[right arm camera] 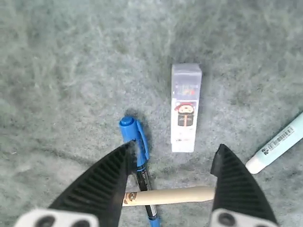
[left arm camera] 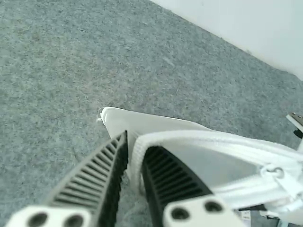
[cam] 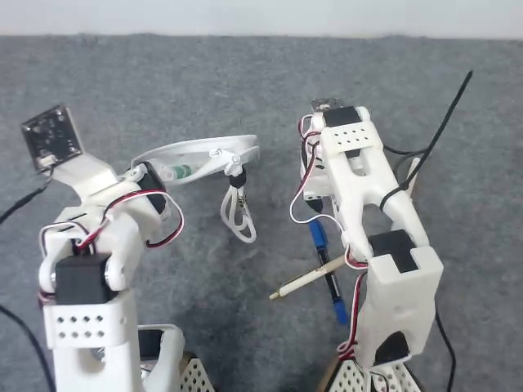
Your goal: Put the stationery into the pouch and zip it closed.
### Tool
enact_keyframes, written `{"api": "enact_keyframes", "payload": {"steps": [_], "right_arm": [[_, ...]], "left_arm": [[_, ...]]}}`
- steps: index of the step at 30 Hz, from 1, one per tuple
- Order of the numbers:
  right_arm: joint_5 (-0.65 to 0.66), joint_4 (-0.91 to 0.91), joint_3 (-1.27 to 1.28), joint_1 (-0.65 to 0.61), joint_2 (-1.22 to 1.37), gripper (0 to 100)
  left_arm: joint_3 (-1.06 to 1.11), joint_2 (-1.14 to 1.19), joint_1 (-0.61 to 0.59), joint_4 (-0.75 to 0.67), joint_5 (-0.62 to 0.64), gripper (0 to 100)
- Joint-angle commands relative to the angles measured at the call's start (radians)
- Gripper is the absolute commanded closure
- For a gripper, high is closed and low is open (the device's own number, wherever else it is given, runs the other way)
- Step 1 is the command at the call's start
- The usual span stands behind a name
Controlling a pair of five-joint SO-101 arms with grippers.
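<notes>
White fabric pouch (cam: 200,159), mouth open, hangs above the grey carpet (cam: 163,73), its rim clenched in the left gripper (left arm camera: 135,144). We judge the loading step in hand: the right gripper (right arm camera: 174,156) hangs released over the eraser by the blue pen (right arm camera: 137,142), so the next move calls for descent and closure across the eraser. The pen's long axis runs away from the arm bases, cap farthest; a cream pencil (right arm camera: 170,195) crosses it, the eraser (right arm camera: 185,109) just beside.

The white pouch (cam: 200,155) hangs unzipped, mouth gaping, its cord loop (cam: 244,234) trailing beside it. Well apart lie a blue-capped pen (right arm camera: 136,139) with a cream pen (right arm camera: 170,195) crossing over it, a small white eraser (right arm camera: 185,109) just beside the blue cap, and a pale teal marker (right arm camera: 274,145) near the eraser
</notes>
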Motion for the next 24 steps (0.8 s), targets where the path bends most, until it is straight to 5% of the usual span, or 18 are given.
{"api": "enact_keyframes", "payload": {"steps": [1, 24], "right_arm": [[-0.012, -0.056, -0.048, -0.007, -0.015, 75.7], [-0.011, -0.148, -0.080, 0.056, 0.111, 75.7]], "left_arm": [[-0.015, -0.005, -0.006, -0.034, 0.012, 99], [0.007, -0.005, -0.006, -0.054, 0.011, 99]]}}
